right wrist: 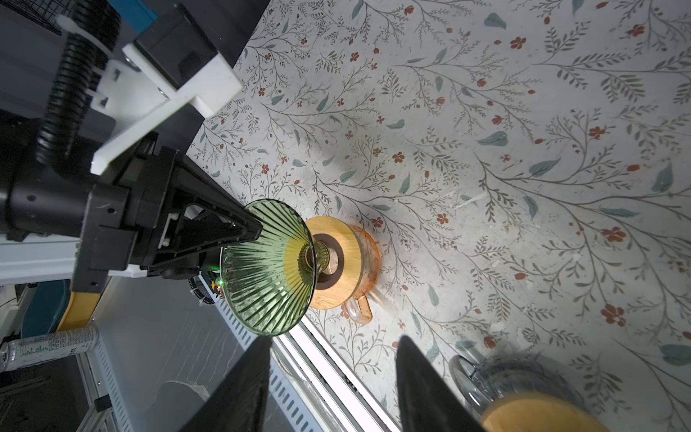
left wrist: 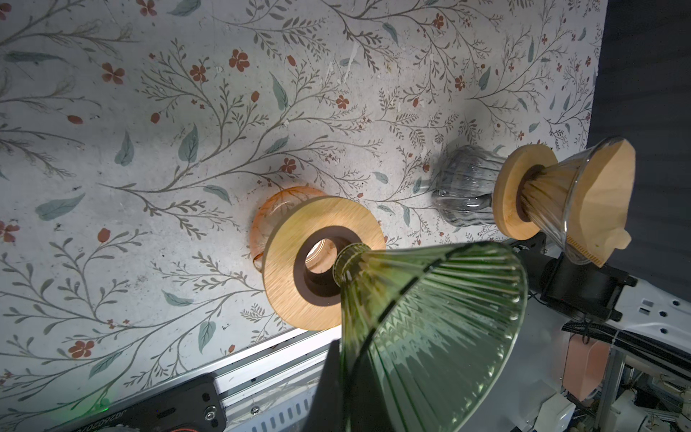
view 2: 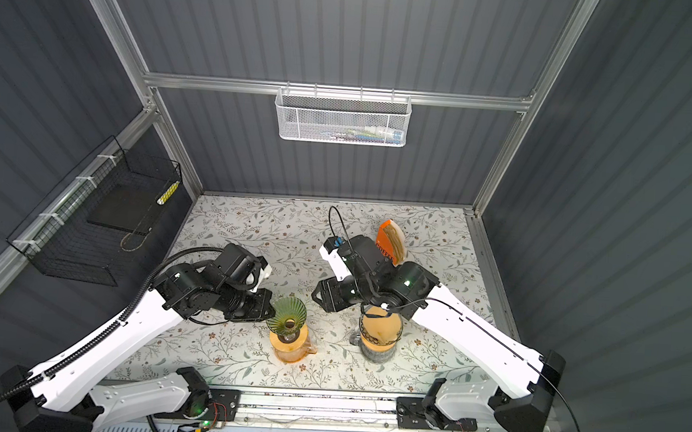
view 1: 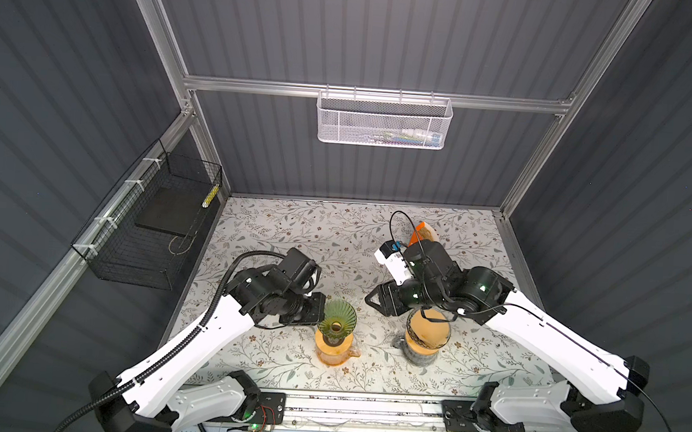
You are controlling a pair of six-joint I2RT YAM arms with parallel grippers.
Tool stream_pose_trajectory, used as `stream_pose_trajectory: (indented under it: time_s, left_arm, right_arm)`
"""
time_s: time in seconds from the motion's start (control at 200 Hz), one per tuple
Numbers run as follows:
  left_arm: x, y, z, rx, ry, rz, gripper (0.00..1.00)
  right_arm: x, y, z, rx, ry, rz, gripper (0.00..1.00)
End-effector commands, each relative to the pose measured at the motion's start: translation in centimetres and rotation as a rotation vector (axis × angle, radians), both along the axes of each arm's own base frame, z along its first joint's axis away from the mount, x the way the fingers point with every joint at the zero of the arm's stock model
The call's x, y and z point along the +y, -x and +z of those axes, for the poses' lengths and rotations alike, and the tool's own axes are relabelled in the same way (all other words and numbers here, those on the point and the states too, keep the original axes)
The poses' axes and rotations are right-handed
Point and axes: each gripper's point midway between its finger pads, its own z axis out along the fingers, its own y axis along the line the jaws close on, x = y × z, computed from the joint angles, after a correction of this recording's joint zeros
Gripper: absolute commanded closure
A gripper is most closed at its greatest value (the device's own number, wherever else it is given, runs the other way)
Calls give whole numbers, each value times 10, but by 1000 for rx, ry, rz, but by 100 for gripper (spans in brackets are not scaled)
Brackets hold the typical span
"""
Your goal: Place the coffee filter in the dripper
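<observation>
I can pass freely over bare table in the upper middle; lower down the green dripper and clear dripper block me, narrow gap between.

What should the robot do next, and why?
Probably the left claw should lower the green dripper into the orange server's collar: the claw pinches its rim, holding it up, tilted and not yet seated.

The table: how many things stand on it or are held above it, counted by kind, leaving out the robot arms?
Drippers: 2 (green dripper, clear dripper)
Glass servers: 2 (orange server, grey server)
Paper filter, in the clear dripper: 1
Filter pack: 1
Total: 6
</observation>
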Motion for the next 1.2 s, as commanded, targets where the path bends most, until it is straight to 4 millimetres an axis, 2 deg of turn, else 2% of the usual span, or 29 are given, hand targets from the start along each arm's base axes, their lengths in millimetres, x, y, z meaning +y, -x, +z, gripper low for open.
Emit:
stream_pose_trajectory:
  time_s: [0.0,0.63,1.011,1.196]
  left_arm:
    - [-3,4,-1,15,30,3,100]
    - [4,7,-21,51,-16,33,100]
    - [4,7,-31,65,-22,38,100]
    - [5,9,-36,80,-27,39,100]
  right_arm:
    - [6,1,0,0,1,4,45]
    - [28,10,-44,50,79,69,49]
    - [35,11,-54,59,100,86,51]
    - [39,11,-66,73,131,90,54]
